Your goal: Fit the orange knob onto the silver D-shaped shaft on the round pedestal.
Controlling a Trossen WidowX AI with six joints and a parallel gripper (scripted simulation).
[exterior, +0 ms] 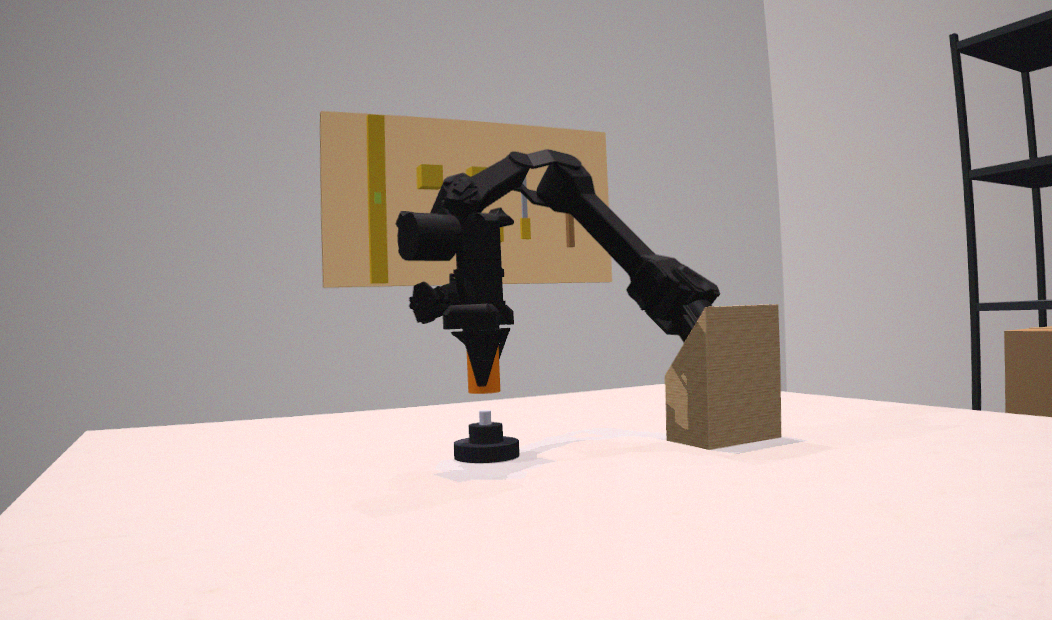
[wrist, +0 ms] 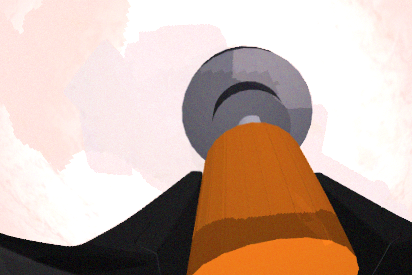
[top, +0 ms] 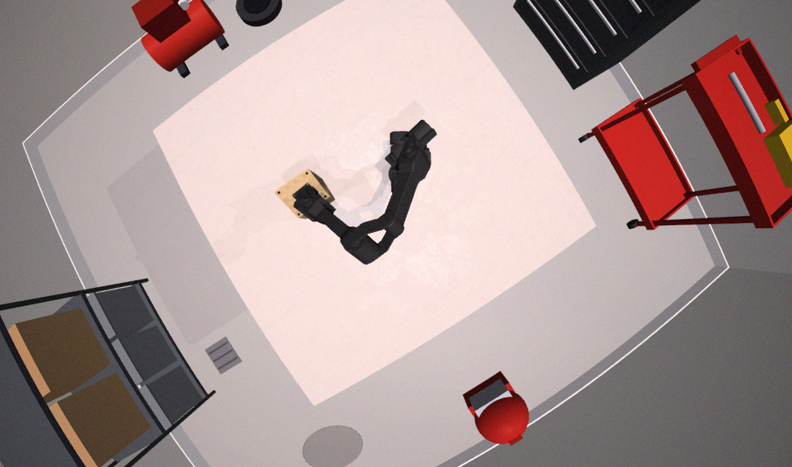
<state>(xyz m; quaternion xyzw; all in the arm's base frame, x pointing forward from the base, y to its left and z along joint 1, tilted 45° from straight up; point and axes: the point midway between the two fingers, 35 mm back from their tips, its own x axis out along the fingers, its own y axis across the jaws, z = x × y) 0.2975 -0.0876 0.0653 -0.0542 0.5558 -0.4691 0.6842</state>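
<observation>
My gripper (exterior: 482, 383) is shut on the orange knob (exterior: 493, 382) (wrist: 255, 180) and holds it upright. In the exterior view the knob hangs just above the silver shaft (exterior: 485, 417) (wrist: 250, 119), with a gap between them. The shaft stands on the dark round pedestal (exterior: 475, 450) (wrist: 295, 85). In the wrist view the knob covers most of the shaft, so only a bit of its tip shows. The hole under the knob is hidden, and I cannot tell how its flat side lies against the shaft's. In the top view the arm hides the knob and pedestal.
The arm's wooden base block (top: 288, 193) (exterior: 741, 377) stands to the right of the pedestal in the exterior view. All this is on the pale table top (top: 474, 232) (exterior: 283, 524). A red cart, a shelf rack and a red tank stand beyond the table's edges.
</observation>
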